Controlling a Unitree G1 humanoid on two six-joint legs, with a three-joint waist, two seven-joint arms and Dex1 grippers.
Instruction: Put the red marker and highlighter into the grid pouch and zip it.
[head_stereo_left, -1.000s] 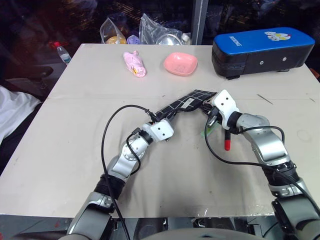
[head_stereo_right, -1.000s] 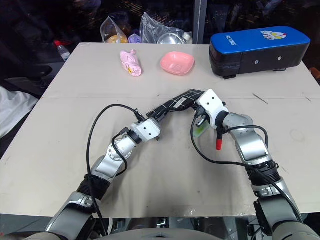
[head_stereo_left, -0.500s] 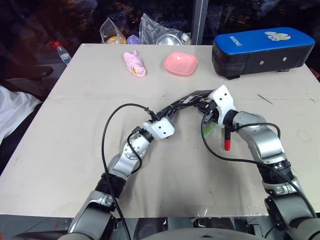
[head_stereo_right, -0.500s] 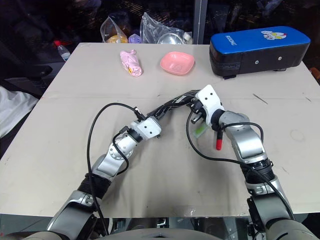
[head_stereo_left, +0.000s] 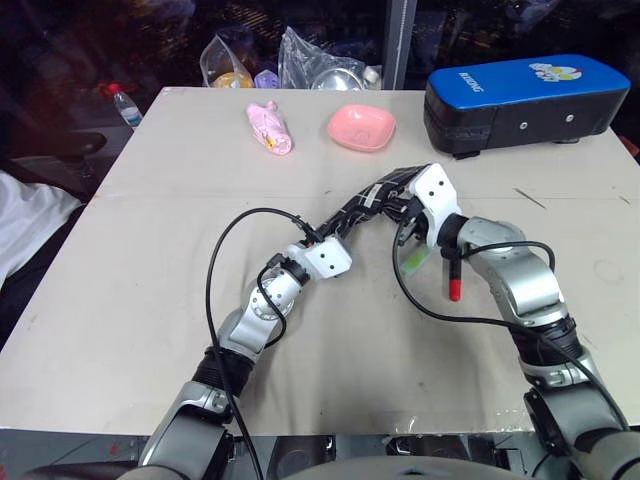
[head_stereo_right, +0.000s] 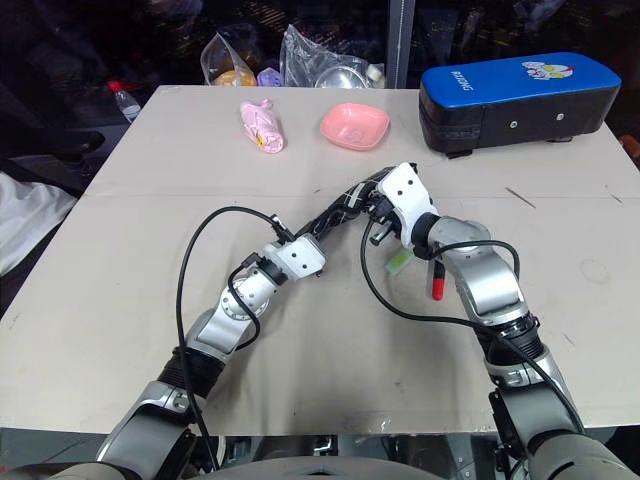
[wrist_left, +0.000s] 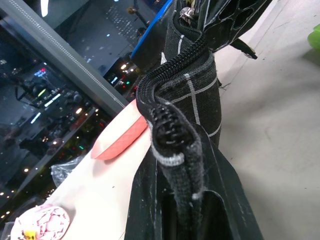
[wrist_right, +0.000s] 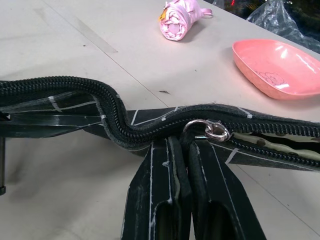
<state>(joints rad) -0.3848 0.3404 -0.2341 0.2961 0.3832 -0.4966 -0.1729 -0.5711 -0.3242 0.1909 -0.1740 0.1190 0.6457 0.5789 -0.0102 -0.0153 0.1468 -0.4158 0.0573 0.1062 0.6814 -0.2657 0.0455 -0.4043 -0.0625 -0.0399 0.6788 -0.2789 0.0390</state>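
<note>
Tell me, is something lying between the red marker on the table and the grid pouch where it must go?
No, only the right gripper and its arm hang between them: the red marker and the highlighter lie on the table under that arm, while both grippers hold the grid pouch above the table.

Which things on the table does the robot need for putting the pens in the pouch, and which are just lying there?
Needed:
- grid pouch, gripped by the left gripper and right gripper
- red marker, on the table
- highlighter, on the table

Just lying there:
- pink dish
- pink bundle
- blue-and-black case
- plastic bags
- bottle
</note>
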